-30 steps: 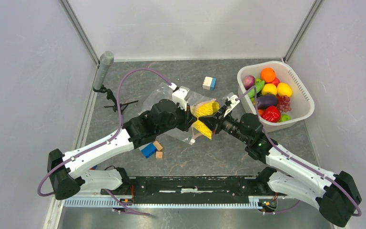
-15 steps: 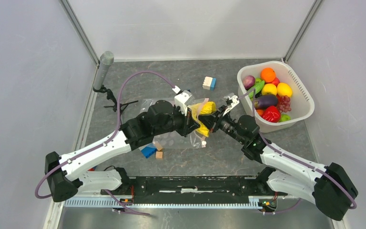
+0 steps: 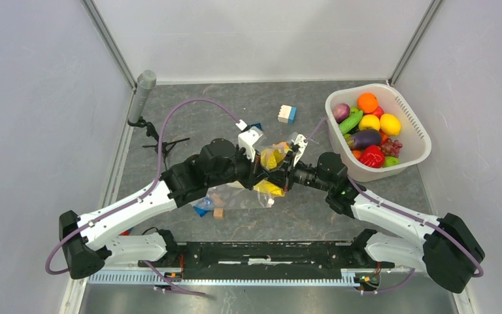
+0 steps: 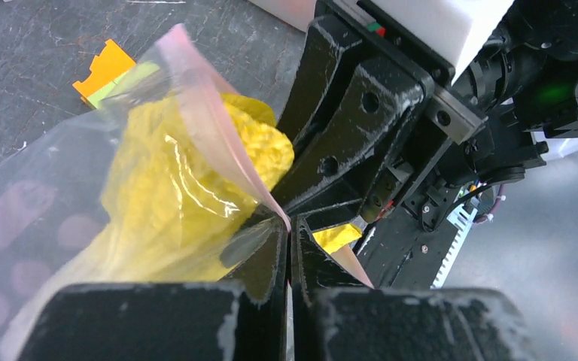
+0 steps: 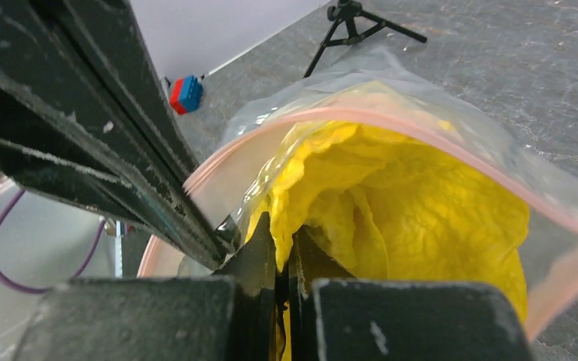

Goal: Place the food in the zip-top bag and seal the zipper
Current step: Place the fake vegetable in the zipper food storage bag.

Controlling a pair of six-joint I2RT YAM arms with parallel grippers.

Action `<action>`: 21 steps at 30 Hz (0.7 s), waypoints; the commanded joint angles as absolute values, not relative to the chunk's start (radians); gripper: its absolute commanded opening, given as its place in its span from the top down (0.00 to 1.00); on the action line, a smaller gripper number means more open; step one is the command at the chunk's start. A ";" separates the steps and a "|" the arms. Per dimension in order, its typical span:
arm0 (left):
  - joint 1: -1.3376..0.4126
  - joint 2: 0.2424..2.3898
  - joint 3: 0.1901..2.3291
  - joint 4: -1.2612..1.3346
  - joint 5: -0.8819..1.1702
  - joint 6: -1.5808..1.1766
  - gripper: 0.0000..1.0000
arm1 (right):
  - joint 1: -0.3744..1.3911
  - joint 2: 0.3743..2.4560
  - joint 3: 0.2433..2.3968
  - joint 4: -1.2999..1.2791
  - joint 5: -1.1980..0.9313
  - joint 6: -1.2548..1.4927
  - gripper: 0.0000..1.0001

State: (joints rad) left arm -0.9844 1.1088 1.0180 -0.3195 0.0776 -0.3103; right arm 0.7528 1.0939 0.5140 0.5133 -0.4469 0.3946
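Bag hangs bunched between the two arms at mid-tabletop. A second ago it was spread flatter, farther back. Its lower film now drapes over the blue block that lay uncovered then.

Left pincer: jaws fully closed, the pink zipper nipped between the tips.

Right pincer: jaws closed too, tips at the bag mouth right against the yellow food. Cannot tell if film or food is between them.

Yellow food sits inside the bag, with the zipper strip arched open around it in the right wrist view.

The two pincers still nearly touch. The right arm has reached further left.

Basket of remaining food is at far right, unchanged.
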 commanded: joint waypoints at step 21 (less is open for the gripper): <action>-0.994 1.069 1.018 -0.164 0.374 -0.316 0.98 | 0.772 1.076 0.425 0.859 -0.205 0.467 0.98</action>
